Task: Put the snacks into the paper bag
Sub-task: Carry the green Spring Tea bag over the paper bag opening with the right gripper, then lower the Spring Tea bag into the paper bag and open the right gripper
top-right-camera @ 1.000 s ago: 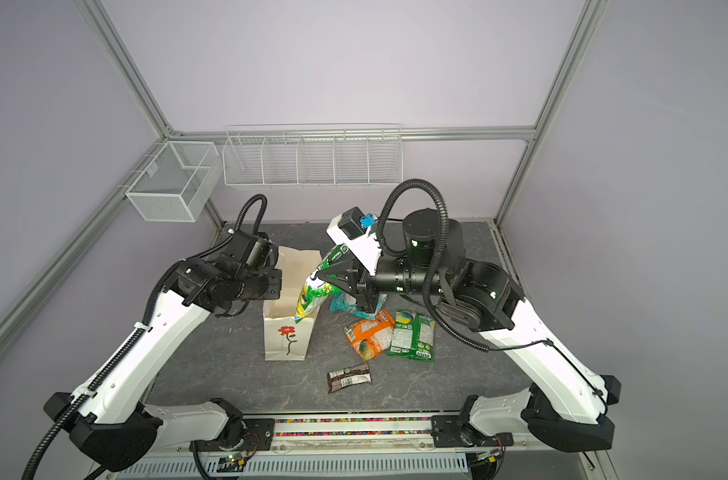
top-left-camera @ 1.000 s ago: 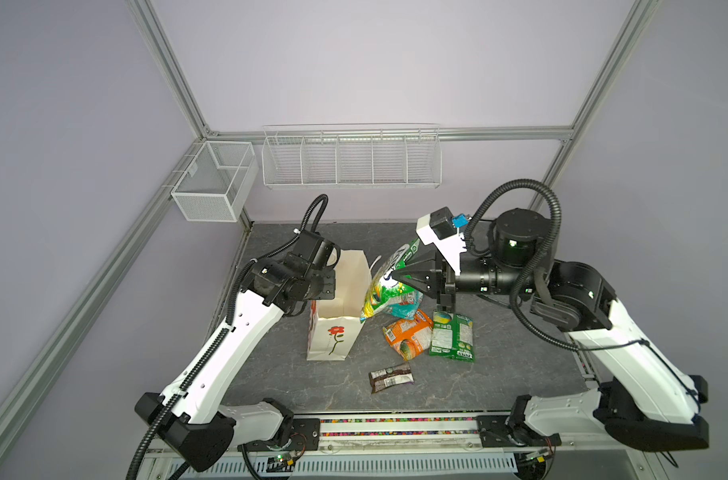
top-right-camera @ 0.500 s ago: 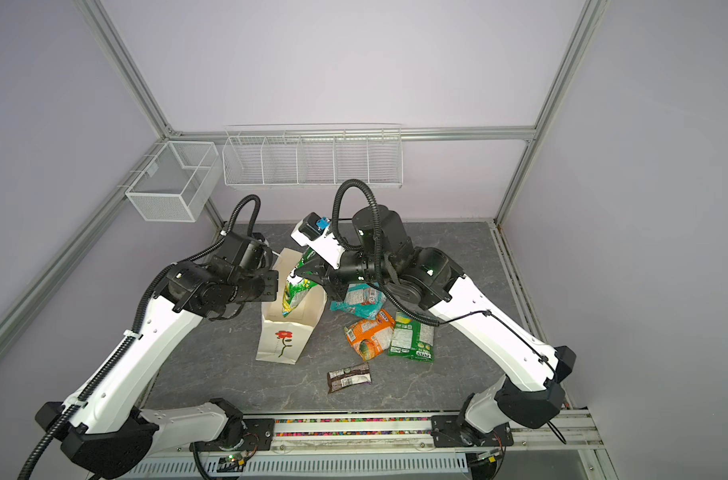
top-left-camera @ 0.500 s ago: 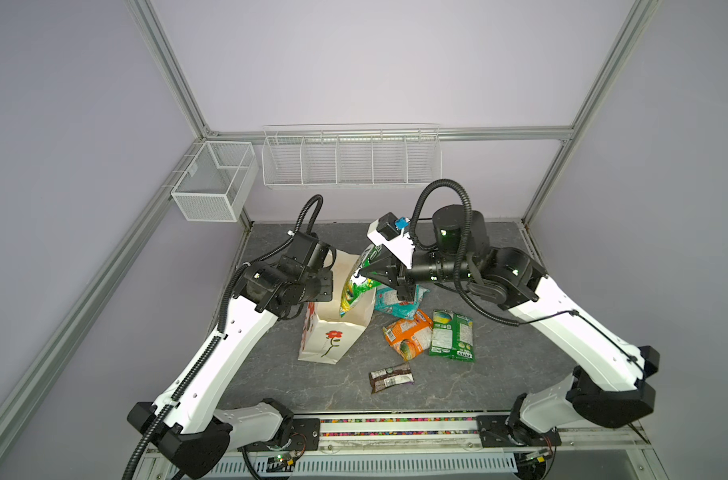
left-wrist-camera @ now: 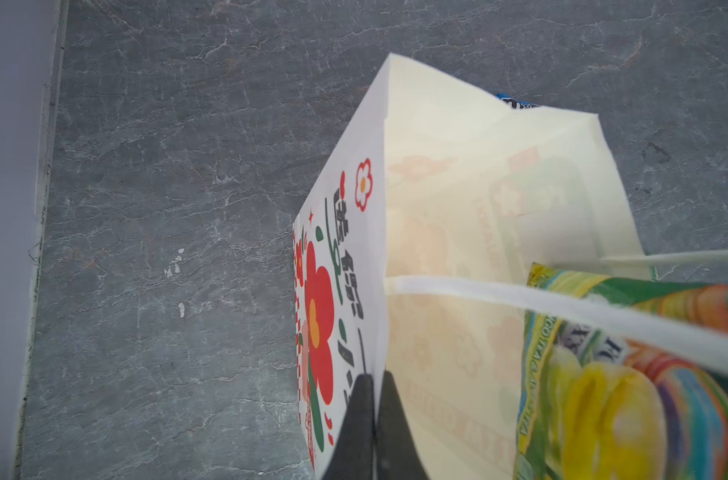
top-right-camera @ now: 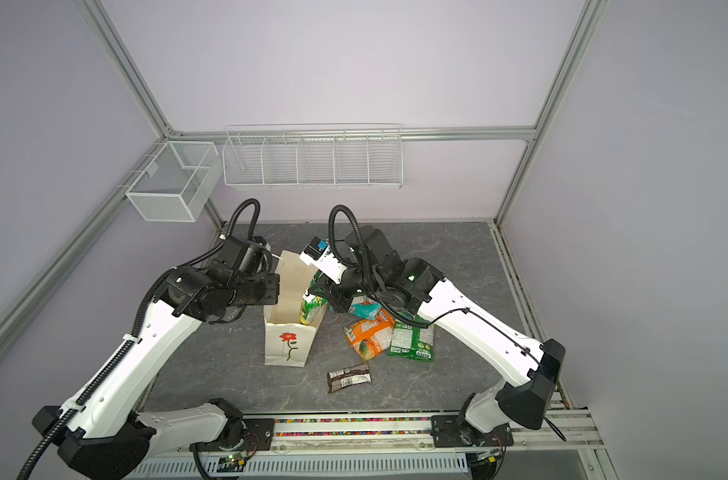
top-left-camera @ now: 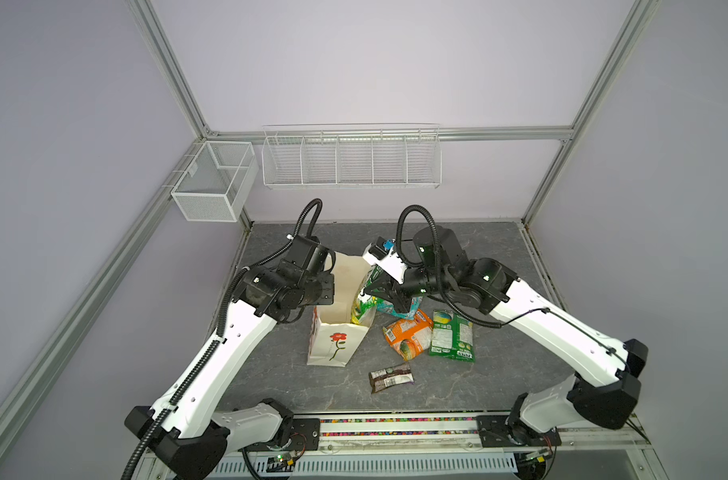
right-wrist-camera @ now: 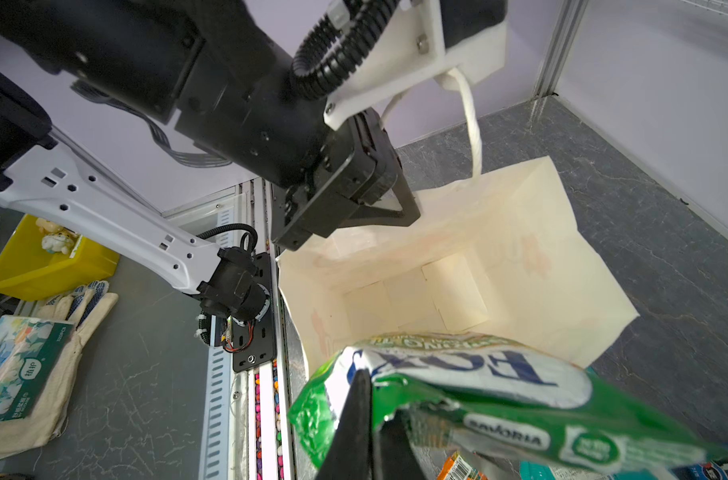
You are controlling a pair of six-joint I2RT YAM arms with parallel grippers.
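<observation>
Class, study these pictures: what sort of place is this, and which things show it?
Probably a robotics lab test cell: two robot arms mounted on a rail, an aluminium frame with plain walls around the table, and snacks beside a paper bag as props.

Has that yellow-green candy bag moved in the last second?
Yes. The FOX'S bag, pinched by the right gripper, has gone left, away from the unmoved green bag, and now dips into the paper bag.
</observation>
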